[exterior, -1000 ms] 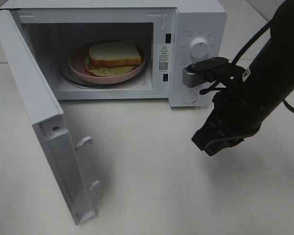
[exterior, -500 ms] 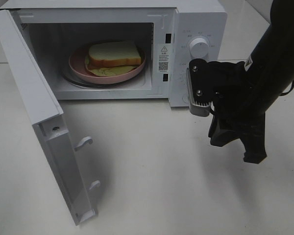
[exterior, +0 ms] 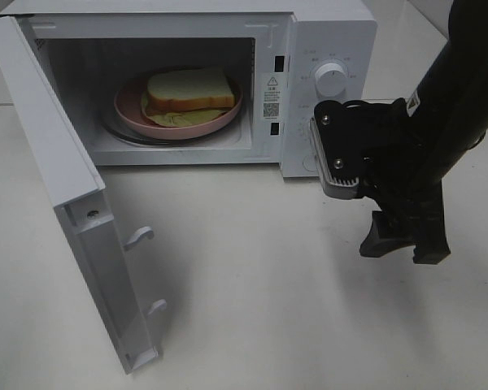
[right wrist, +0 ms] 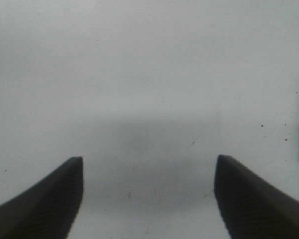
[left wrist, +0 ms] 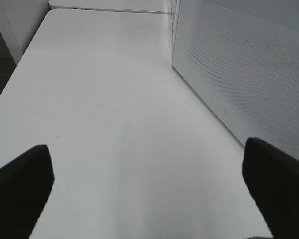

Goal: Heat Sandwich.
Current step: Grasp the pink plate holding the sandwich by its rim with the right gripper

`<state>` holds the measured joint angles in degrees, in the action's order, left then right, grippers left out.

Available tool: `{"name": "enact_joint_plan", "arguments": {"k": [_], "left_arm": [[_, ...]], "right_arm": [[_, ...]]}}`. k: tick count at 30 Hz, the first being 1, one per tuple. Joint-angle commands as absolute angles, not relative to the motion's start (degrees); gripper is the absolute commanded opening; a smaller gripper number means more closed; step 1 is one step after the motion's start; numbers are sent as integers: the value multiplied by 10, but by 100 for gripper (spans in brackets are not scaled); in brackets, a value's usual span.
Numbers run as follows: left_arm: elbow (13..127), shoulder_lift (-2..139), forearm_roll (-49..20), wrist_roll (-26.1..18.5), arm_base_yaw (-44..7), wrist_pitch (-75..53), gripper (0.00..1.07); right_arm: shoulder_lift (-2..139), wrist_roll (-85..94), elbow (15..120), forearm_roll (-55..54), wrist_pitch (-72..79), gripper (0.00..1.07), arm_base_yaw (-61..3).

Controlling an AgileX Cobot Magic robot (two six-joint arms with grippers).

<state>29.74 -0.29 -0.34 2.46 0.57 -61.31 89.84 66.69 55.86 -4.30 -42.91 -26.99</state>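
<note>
Sandwich [exterior: 189,89] inside microwave [exterior: 333,32], well apart from right gripper [exterior: 403,250]: jaws apart, empty. Left gripper [left wrist: 147,164] jaws apart too. Door [exterior: 57,162] open: probably push outer edge, slow, flush.

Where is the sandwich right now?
Exterior high view, upper left of centre: the small white-bread sandwich with tan crust lies on the round pink plate inside the white microwave, whose door stands open to the left.

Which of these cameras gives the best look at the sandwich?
The exterior high view. It shows the sandwich lying on the pink plate inside the microwave, whose door stands open. Neither wrist view shows any of it: the left one sees table and a white perforated panel, the right one only table.
</note>
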Motion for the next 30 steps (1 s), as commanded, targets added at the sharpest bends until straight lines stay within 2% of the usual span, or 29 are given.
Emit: {"name": "enact_joint_plan", "arguments": {"k": [1,4,12,18,30], "left_arm": [[297,-12,-8,23,7,-614,98],[297,-12,-8,23,7,-614,98],[297,-12,-8,23,7,-614,98],[297,-12,-8,23,7,-614,98],[297,-12,-8,23,7,-614,98]], "right_arm": [[894,621,563,-43,-415,94,-268],[894,619,563,-42,-414,98,-268],[894,637,566,-25,-412,96,-274],[909,635,622,53,-414,94,-311],[983,635,724,65,-400,92,-347]]}}
